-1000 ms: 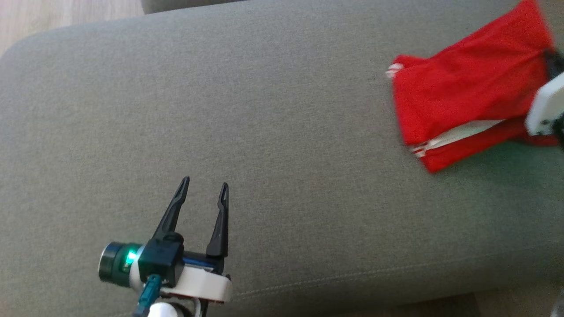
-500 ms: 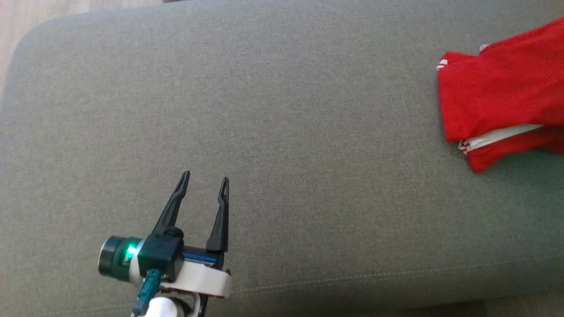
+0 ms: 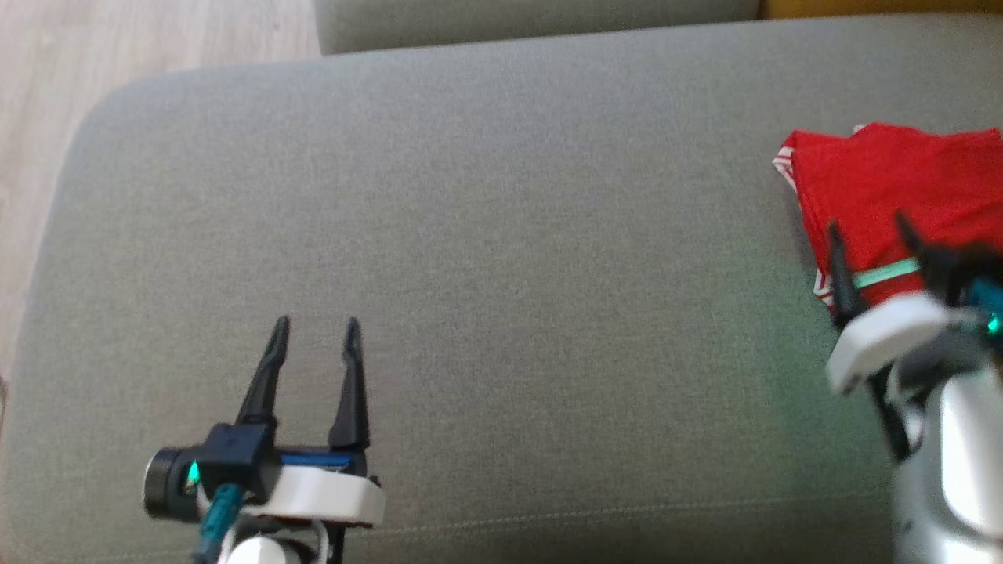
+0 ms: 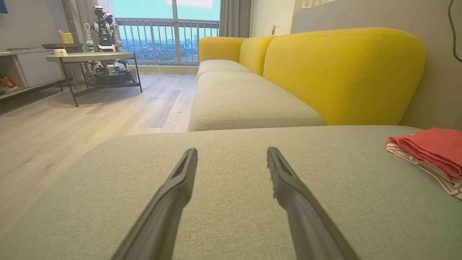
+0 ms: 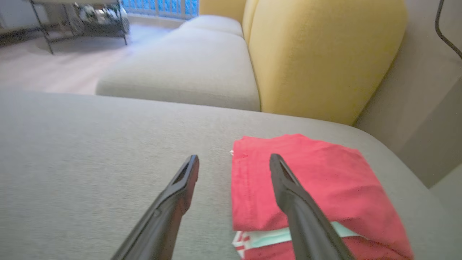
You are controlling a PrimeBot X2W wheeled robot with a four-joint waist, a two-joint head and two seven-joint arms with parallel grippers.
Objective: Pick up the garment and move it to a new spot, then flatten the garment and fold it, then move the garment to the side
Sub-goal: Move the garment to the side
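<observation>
- Garment (image 3: 893, 188): red, folded, lying flat at the right end of the cushion (image 3: 501, 235), with its striped edge toward the left.
- Bearing: it lies just ahead of my right gripper (image 3: 867, 223) and a little to its right. In the right wrist view its longer side appears to run roughly along my fingers.
- Right gripper: fingers spread wide, holding nothing. One finger is over the cloth's near left corner; I cannot tell whether it touches.
- Left gripper (image 3: 316, 323): spread wide and empty over bare cushion, well apart from the garment.
- Nearer arm: right.
- Judgement: the garment looks already folded and set aside.
</observation>
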